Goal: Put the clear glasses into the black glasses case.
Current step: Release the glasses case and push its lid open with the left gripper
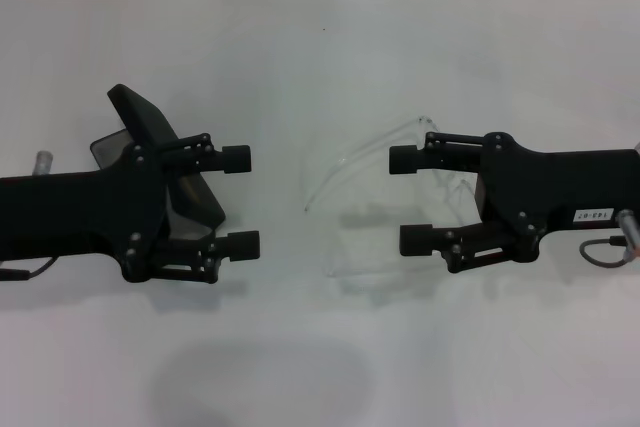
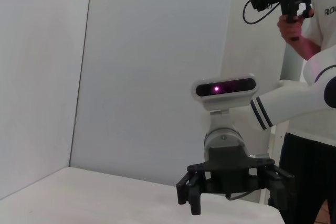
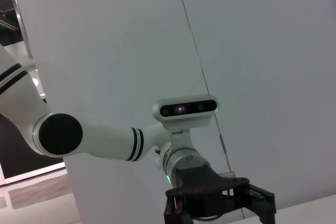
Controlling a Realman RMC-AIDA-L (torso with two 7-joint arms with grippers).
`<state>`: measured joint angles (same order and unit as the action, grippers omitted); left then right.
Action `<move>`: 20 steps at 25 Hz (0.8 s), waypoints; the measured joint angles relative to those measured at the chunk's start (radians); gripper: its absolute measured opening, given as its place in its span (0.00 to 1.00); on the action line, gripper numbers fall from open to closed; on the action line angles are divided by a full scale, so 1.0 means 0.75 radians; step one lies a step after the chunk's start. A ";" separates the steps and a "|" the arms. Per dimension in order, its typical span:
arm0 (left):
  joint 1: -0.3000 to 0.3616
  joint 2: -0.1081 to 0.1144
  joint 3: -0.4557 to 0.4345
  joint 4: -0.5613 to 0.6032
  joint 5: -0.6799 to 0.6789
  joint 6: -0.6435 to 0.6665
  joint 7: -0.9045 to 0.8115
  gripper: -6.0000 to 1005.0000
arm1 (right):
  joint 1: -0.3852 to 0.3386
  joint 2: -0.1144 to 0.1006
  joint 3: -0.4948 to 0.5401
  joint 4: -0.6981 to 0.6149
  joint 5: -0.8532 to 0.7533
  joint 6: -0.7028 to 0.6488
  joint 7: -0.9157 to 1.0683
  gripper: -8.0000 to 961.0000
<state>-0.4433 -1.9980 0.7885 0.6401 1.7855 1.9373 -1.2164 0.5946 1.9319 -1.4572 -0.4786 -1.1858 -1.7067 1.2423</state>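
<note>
Both sets of jaws stand wide open and hold nothing: your left gripper (image 1: 240,202) hovers over the black case (image 1: 165,152), which lies open; your right gripper (image 1: 410,199) sits over the clear glasses (image 1: 345,162) on the white table (image 1: 320,57). Expect the glasses to be light, springy and slick; grip at the lens edge. White walls stand close behind
</note>
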 joint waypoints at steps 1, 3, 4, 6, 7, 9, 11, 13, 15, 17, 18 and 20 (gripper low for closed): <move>0.002 -0.001 0.000 0.000 0.000 0.000 0.002 0.88 | -0.003 0.000 0.001 0.000 0.000 0.000 -0.001 0.92; 0.004 -0.004 0.000 0.000 0.000 -0.001 0.004 0.88 | -0.007 0.001 0.002 0.000 0.000 0.000 -0.004 0.92; 0.004 -0.006 0.000 0.000 0.000 -0.002 0.005 0.88 | -0.008 0.002 0.002 0.000 0.000 0.001 -0.005 0.92; 0.005 -0.011 0.000 -0.001 -0.001 -0.004 0.006 0.88 | -0.010 0.002 0.002 0.000 0.000 0.001 -0.007 0.92; 0.003 -0.013 0.000 -0.001 -0.002 -0.004 0.008 0.88 | -0.011 0.002 0.002 0.000 0.000 0.001 -0.007 0.92; -0.001 -0.018 0.000 -0.001 -0.003 -0.006 0.011 0.88 | -0.015 0.000 0.003 0.000 0.000 0.001 -0.007 0.92; -0.003 -0.022 0.000 -0.001 -0.002 -0.006 0.012 0.88 | -0.023 -0.002 0.010 0.000 0.000 0.001 -0.008 0.92; -0.005 -0.025 0.000 -0.001 0.000 -0.007 0.012 0.88 | -0.036 -0.002 0.016 -0.001 0.004 -0.003 -0.014 0.92; -0.006 -0.027 -0.001 -0.001 0.000 -0.008 0.011 0.88 | -0.051 -0.003 0.031 -0.001 0.007 -0.007 -0.023 0.92; -0.006 -0.030 -0.014 0.004 -0.008 -0.011 -0.022 0.88 | -0.070 -0.002 0.068 -0.002 0.005 -0.009 -0.029 0.92; -0.006 -0.031 -0.034 0.011 -0.016 -0.017 -0.058 0.88 | -0.084 -0.002 0.101 -0.002 0.002 -0.010 -0.034 0.92; -0.013 -0.031 -0.104 0.029 -0.040 -0.048 -0.184 0.87 | -0.113 -0.012 0.166 -0.002 -0.001 -0.011 -0.044 0.92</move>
<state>-0.4528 -2.0209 0.7107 0.6617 1.7552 1.9013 -1.3544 0.5102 1.9232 -1.3324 -0.4802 -1.1863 -1.7152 1.2096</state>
